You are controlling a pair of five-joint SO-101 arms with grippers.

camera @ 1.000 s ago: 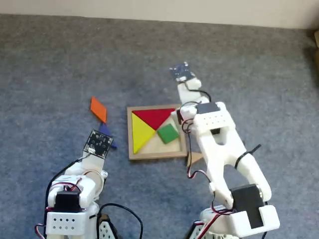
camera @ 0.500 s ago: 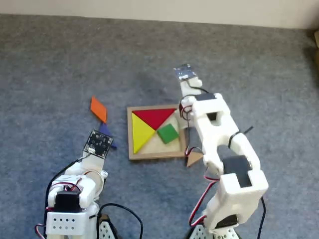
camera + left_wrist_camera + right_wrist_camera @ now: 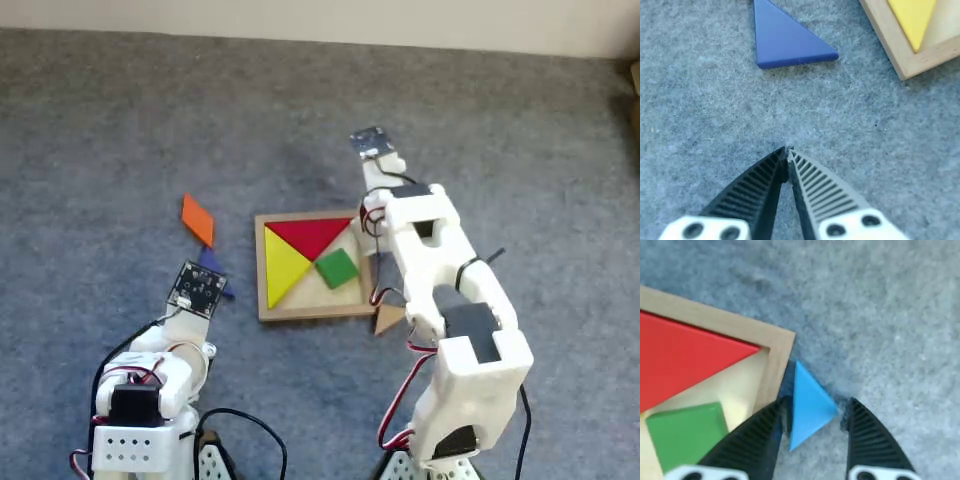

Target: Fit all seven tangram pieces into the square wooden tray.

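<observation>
Your right gripper (image 3: pixel 816 405) has its fingers spread, straddling the light blue triangle (image 3: pixel 808 407) just outside the tray (image 3: pixel 775 347) corner. Centre it, then close squarely on its edges. The left gripper (image 3: pixel 787 152) fingers are pressed together near the dark blue triangle (image 3: pixel 782 40).
</observation>
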